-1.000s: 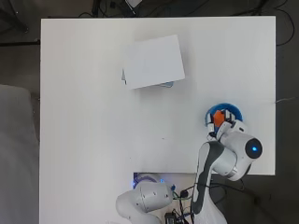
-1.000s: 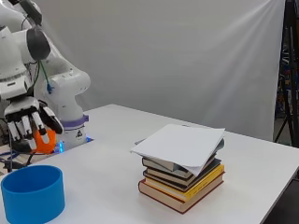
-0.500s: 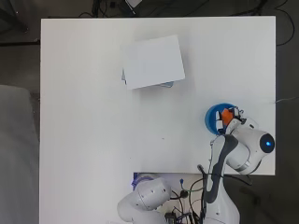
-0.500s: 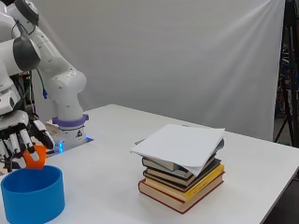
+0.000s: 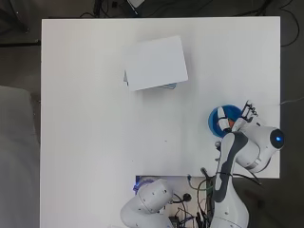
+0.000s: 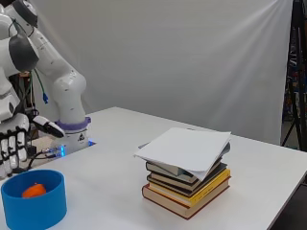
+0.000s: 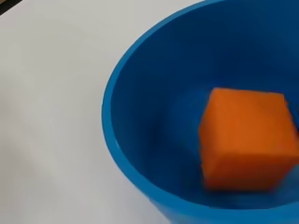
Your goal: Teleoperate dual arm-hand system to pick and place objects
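1. White table [image 6: 115, 158], grey curtain behind; dark floor around the table in the overhead view.
2. One blue bowl [image 6: 33, 199] at the table's near left corner in the side view.
3. One orange block [image 7: 247, 137] lying inside the bowl, apart from the hand.
4. One stack of books [image 6: 187, 184] right of the bowl, well apart, topped by one white sheet [image 6: 184, 148].
5. One hand [image 6: 14, 143] just above the bowl's far rim, fingers [image 6: 21, 146] straight, spread and pointing down, holding nothing.

Glossy white arm [image 6: 60, 79], purple-ringed base, white-and-black hand [image 6: 13, 143].
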Controlling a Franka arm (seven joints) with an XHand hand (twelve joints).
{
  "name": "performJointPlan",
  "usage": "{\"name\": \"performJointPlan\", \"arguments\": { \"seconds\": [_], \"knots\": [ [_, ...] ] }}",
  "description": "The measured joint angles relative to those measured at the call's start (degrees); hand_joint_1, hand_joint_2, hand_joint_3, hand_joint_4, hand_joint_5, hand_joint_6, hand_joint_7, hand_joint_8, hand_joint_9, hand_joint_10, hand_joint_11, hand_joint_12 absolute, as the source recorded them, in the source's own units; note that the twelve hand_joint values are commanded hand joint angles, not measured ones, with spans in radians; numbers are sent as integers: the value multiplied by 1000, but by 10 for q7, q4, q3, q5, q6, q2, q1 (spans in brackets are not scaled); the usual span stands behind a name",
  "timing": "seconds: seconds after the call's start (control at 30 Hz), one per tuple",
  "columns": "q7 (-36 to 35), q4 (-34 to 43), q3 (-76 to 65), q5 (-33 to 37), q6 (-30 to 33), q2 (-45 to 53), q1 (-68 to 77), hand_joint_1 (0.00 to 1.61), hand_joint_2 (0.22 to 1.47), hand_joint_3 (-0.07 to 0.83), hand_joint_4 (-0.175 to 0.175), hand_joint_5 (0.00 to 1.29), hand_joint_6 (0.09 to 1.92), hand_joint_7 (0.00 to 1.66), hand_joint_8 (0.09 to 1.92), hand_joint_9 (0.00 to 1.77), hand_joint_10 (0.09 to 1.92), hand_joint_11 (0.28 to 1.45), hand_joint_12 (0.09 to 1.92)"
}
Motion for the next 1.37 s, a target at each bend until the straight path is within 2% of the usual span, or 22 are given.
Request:
{"name": "performJointPlan", "arguments": {
  "seconds": [0.13,0.33,0.63,0.8,0.9,1.13,1.37],
  "knots": [
    [2,-4,41,-6,-4,0,-6,0,912,6,4,53,87,243,87,350,87,417,87],
    [7,73,89,-27,-35,10,-1,0,923,3,6,105,87,304,87,431,87,419,87],
    [16,151,270,-27,-176,6,-49,0,951,6,-7,178,87,295,87,451,87,411,87],
    [39,108,464,-18,-232,-38,-121,0,1010,8,-13,235,87,256,87,403,87,406,87],
    [41,94,544,-24,-252,-51,-140,0,1018,5,-4,261,87,243,87,372,87,399,87],
    [39,113,554,-26,-274,-33,-149,44,1020,2,19,272,87,273,87,365,87,395,87],
    [38,111,560,-13,-273,-19,-151,84,1010,-3,11,280,87,344,87,411,87,399,87]
  ]
}}
